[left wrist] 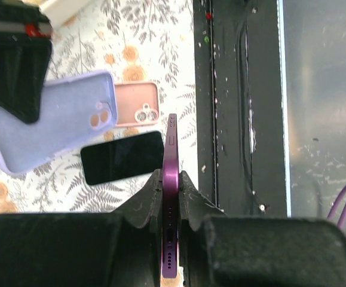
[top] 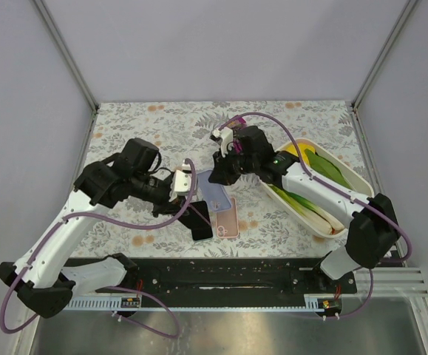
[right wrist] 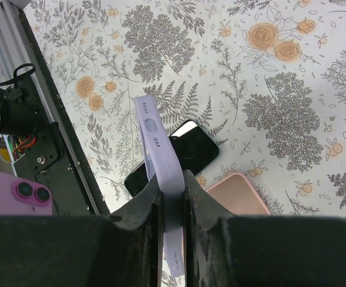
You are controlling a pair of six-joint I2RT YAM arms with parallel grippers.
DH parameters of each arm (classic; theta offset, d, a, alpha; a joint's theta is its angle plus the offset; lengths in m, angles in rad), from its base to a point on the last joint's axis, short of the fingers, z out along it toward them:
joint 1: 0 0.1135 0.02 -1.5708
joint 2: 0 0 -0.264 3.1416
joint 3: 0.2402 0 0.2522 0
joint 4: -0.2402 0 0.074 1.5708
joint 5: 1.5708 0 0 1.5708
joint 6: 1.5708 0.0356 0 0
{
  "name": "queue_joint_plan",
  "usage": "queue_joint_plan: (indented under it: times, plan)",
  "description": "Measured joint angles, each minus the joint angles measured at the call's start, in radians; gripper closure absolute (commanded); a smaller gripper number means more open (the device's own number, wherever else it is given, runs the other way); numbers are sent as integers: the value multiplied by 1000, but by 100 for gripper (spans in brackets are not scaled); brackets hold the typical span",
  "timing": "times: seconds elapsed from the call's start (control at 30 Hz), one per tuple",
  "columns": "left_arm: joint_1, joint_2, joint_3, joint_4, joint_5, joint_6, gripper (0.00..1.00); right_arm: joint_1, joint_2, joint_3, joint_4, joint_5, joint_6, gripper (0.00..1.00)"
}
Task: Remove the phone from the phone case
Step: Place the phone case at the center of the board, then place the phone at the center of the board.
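Nearest to me is the black rail [top: 221, 274] where my two arms are bolted, at the table's near edge. Just past it, my left gripper [left wrist: 171, 179] is clenched on the purple phone [left wrist: 171, 149], pinching its bottom end so it stands edge-on between the fingers, lifted above the table. My right gripper [right wrist: 171, 185] is clamped on the lilac case [right wrist: 158, 143], also held up off the surface. Phone and case are apart, the phone on my left and the case just beside it toward the middle.

Under them, flat on the table, lies a black phone [left wrist: 122, 157] with a dark screen, and beside it on the right is a pink case [left wrist: 138, 103]. The lilac case hangs over part of both.

The table is covered by a floral cloth [top: 147, 126], grey ferns and orange blossoms on white. Out to my right sits a long white tray [top: 302, 220] holding green and yellow stalks [top: 324, 170]. Beyond that, plain pale walls [top: 221, 44] close in the back and both sides, with metal posts at the corners.
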Motion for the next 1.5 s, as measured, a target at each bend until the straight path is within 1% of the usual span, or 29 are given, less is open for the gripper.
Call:
queue_joint_plan:
  times: [0.17,0.37,0.5,0.6,0.73,0.97,1.13,1.3,1.37,1.5]
  plan:
    - [23,25,0,-102,-32,70,100,-23,0,-5,2,-1,3,100]
    - [173,87,-47,-166,-42,165,100,-95,-26,-83,6,-10,10,100]
    - [262,176,-73,-172,-41,248,100,-144,-81,-167,-7,-24,6,100]
    - [301,248,-97,-169,-40,296,100,-167,-133,-238,-11,-37,-1,100]
    - [324,348,-113,-168,-41,338,100,-199,-175,-304,-32,-56,-16,100]
    - [340,498,-115,-159,-41,362,100,-259,-177,-382,-55,-64,-58,100]
    - [359,574,-115,-153,-42,362,100,-278,-178,-431,-66,-68,-71,100]
    - [375,635,-92,-175,-31,356,100,-289,-177,-438,-72,-74,-69,100]
    - [382,660,-79,-183,-27,351,100,-290,-173,-438,-72,-73,-64,96]
    - [401,708,-51,-200,-23,336,100,-296,-140,-430,-72,-61,-42,84]
